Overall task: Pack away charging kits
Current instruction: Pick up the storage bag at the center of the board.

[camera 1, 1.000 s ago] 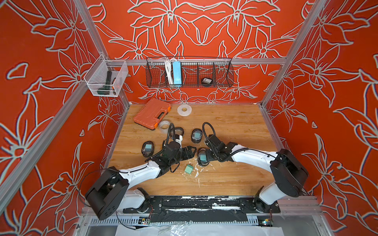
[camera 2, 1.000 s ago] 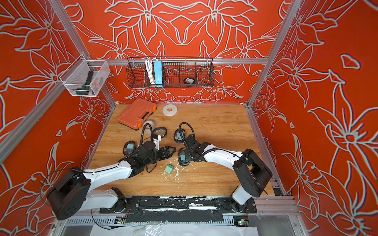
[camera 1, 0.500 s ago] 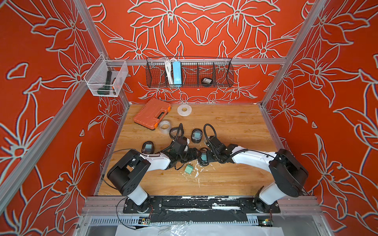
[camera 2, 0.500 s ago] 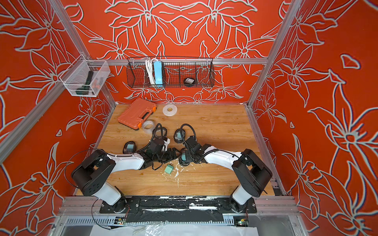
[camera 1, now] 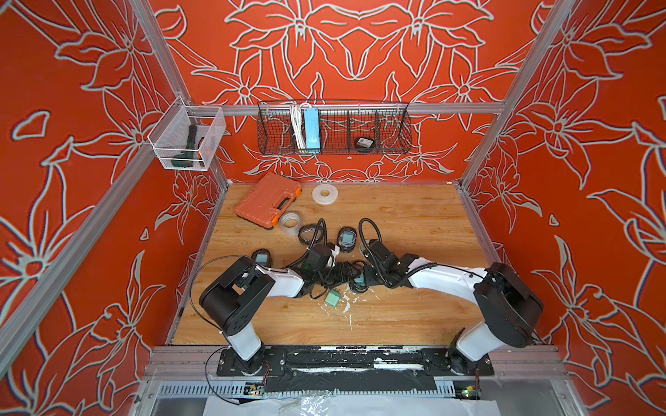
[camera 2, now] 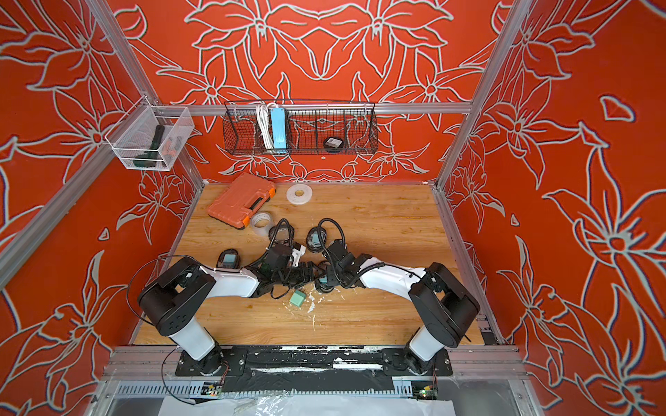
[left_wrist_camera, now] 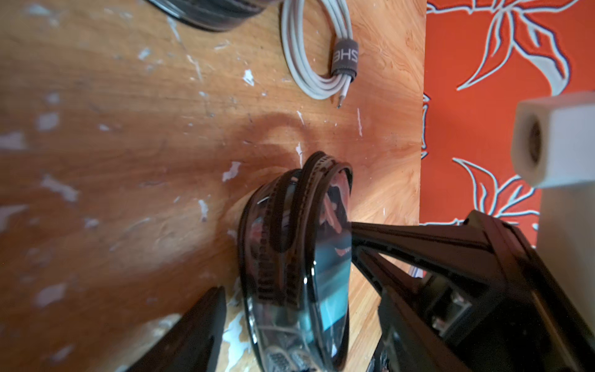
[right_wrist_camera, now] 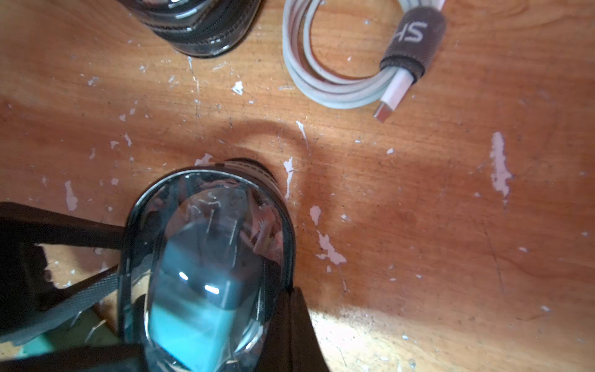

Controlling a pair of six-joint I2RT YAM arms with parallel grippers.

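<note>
Left gripper (left_wrist_camera: 286,257): jaws apart, pouch (left_wrist_camera: 277,299) on edge between them.

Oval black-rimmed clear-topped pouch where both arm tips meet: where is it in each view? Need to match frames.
In a top view: oval black-rimmed clear-topped pouch mid-table, just beyond the loose teal cube adapter.
In a top view: same spot.
Left wrist: close up, edge-on, coiled white cable beyond it.
Right wrist: close up, clear top facing camera, same cable beyond.
Shared landmark: white-scuffed wooden tabletop under it.
</note>
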